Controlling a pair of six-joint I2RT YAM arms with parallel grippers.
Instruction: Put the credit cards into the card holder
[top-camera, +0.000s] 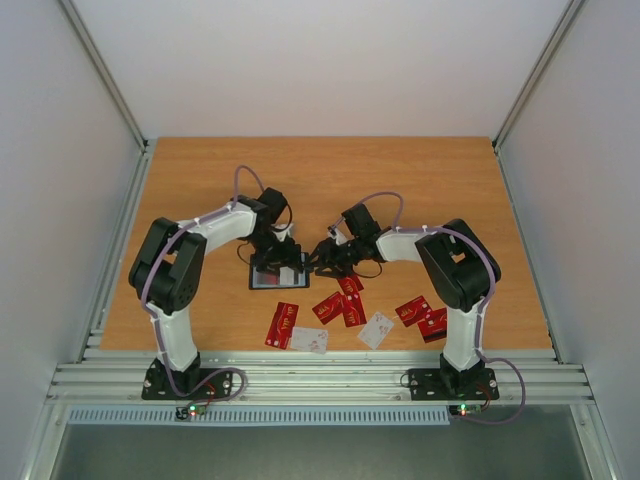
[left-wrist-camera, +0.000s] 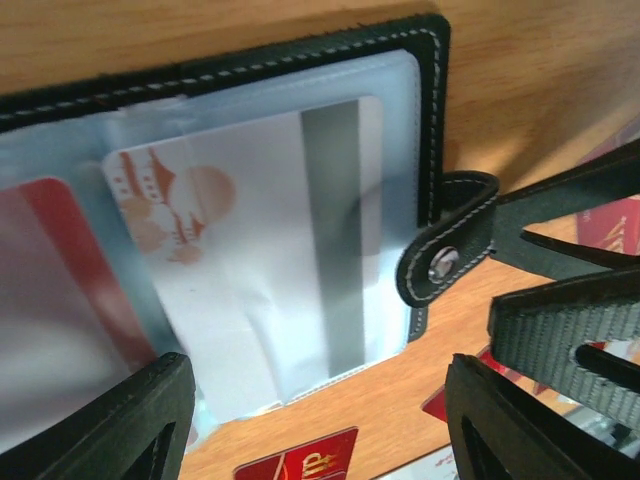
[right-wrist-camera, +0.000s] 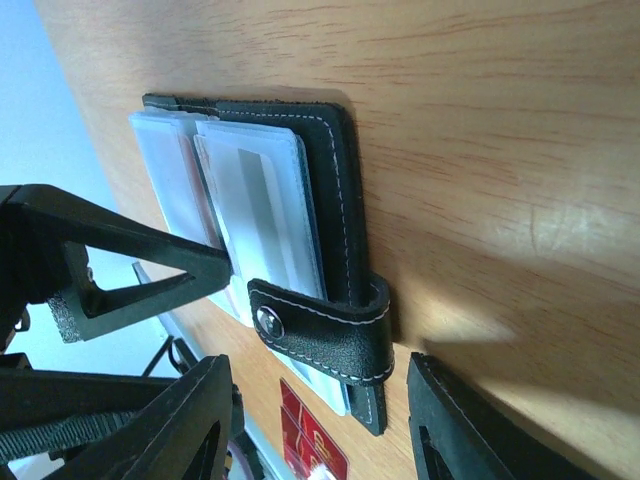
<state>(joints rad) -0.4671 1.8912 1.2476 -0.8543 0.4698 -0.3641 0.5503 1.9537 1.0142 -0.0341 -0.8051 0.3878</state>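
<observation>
The black card holder (top-camera: 270, 280) lies open on the table, its clear pockets facing up. In the left wrist view a white card (left-wrist-camera: 250, 260) with orange marks and a grey stripe sits in a pocket, and a red card (left-wrist-camera: 60, 260) is in the pocket beside it. My left gripper (left-wrist-camera: 315, 425) is open and empty over the holder's near edge. My right gripper (right-wrist-camera: 315, 425) is open, its jaws standing on either side of the snap tab (right-wrist-camera: 322, 328) without touching it. Loose red cards (top-camera: 283, 324) and white cards (top-camera: 377, 330) lie near the front edge.
More red cards lie at the front right (top-camera: 420, 315) and just right of the holder (top-camera: 345, 300). The two grippers are close together over the holder's right edge; the right gripper's fingers (left-wrist-camera: 570, 250) show in the left wrist view. A metal rail (top-camera: 320, 380) runs along the near edge.
</observation>
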